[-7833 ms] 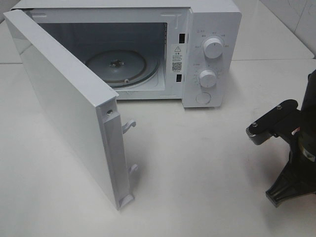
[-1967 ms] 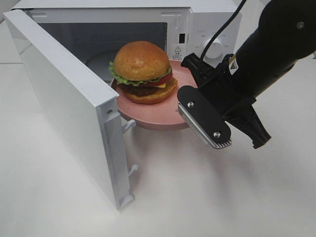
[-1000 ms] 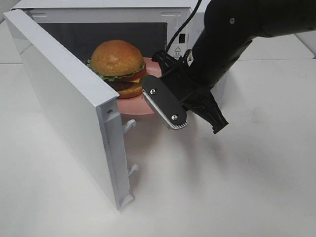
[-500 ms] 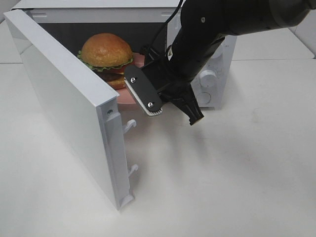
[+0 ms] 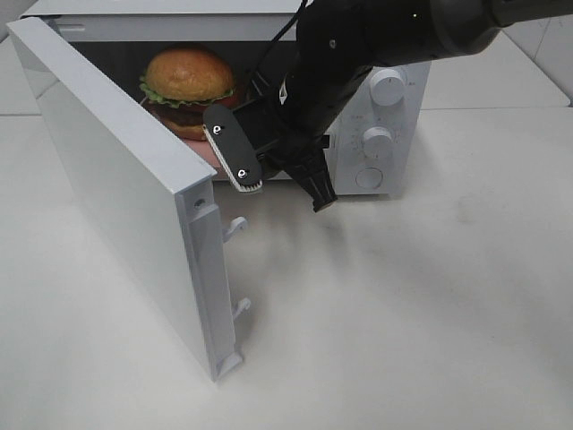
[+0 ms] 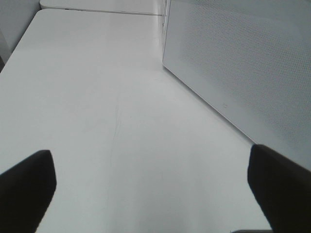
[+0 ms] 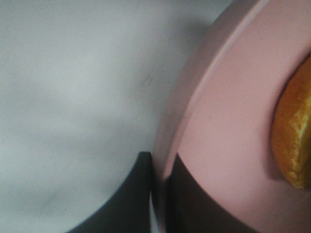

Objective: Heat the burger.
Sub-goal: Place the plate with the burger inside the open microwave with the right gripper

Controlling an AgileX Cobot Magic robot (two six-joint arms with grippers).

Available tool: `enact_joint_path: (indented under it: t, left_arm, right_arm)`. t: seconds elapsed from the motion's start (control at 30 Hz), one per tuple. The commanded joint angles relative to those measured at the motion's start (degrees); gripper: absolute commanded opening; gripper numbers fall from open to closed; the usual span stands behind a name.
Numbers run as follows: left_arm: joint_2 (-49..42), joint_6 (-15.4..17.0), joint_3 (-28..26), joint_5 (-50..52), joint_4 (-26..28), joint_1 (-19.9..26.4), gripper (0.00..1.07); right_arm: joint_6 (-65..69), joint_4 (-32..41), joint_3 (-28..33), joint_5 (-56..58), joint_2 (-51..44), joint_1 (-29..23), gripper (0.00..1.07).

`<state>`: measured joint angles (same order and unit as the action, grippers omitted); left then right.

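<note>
right gripper (image 7: 158,187): black fingers (image 7: 131,194) pinched tight on the rim of the flat round pink plate (image 7: 218,121) | small round brown-bun burger (image 5: 185,79): on that plate, just inside the open white microwave (image 5: 385,107) | left gripper (image 6: 153,191): wide open, empty | risk: thin pinch could slip, plate could tip, burger could slide off

1. A plain white table (image 5: 403,313) fills the view, its matte top bare across the near and right parts.
2. A white microwave (image 5: 387,170) stands on it toward the far edge.
3. The microwave's door (image 5: 107,179) is swung open over the table's left side, reaching toward the near edge.
</note>
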<state>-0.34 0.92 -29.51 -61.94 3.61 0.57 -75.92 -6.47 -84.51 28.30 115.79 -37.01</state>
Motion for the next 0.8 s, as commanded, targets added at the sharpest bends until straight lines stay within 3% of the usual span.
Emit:
enact_joint_path:
  t: [0.03, 0.8]
  left_arm:
    - [-0.63, -0.06, 0.00, 0.63, 0.11, -0.34, 1.00]
    - [-0.63, -0.06, 0.00, 0.63, 0.11, -0.34, 1.00]
  right_arm:
    - [4.35, -3.50, -3.38, -1.20, 1.32, 1.20, 0.00]
    - [9.68, -8.42, -18.16, 1.43, 12.49, 1.20, 0.00]
